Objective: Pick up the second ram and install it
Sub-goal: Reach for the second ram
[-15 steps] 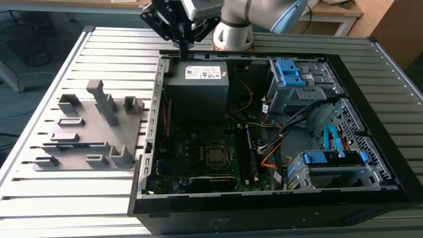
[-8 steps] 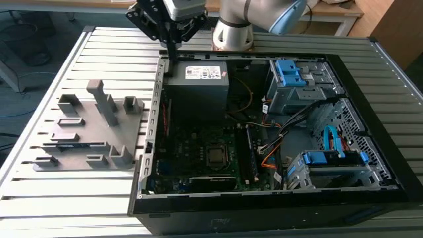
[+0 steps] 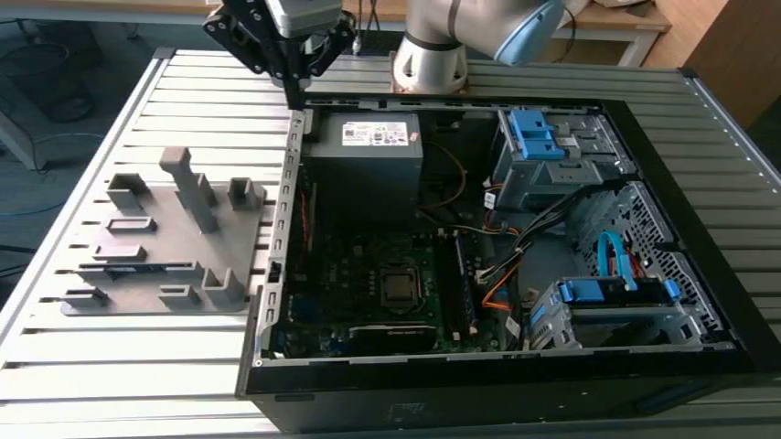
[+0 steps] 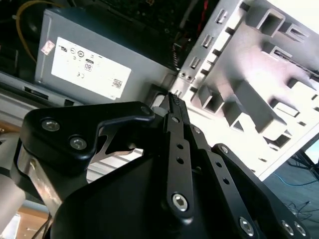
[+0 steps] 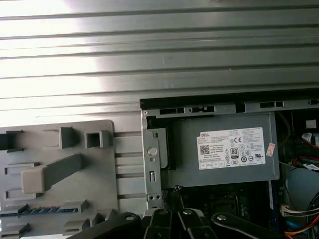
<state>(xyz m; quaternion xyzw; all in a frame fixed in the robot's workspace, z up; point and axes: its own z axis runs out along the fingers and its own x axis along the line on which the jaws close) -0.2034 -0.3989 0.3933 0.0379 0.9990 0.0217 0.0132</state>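
- The fingers (image 3: 296, 91) are pressed together with nothing between them. In the second wrist view the two black tips meet.
- They point down and hang over the far corner of the computer case (image 3: 283, 229), just above its thin metal wall. I cannot see them touching anything.
- I think they are held up high so they can go over that wall without bumping it.
- Just beside them, inside the case, sits the grey power box (image 3: 362, 155) with a white sticker on top.
- On the other side of the wall, at the exterior view's left, lies the grey holder (image 3: 153, 242) with its blocks and slots.
- The second ram (image 5: 35, 211) is in a long slot of that holder. It looks like a thin dark blue strip in the first wrist view. It is well apart from the fingers and not picked up yet.
- The slot seems made to keep the stick in one place, so it can be pinched from above.
- The holder's tall grey blocks stand up between the fingers and the ram — they could get in the way.
- The case wall stands between the holder and the green board (image 3: 366, 274), where I think the ram must go.
- Loose wires and a bright blue cable (image 3: 610, 261) crowd the case at the exterior view's right.
- Everything rests on a ribbed metal tabletop (image 3: 123, 366).
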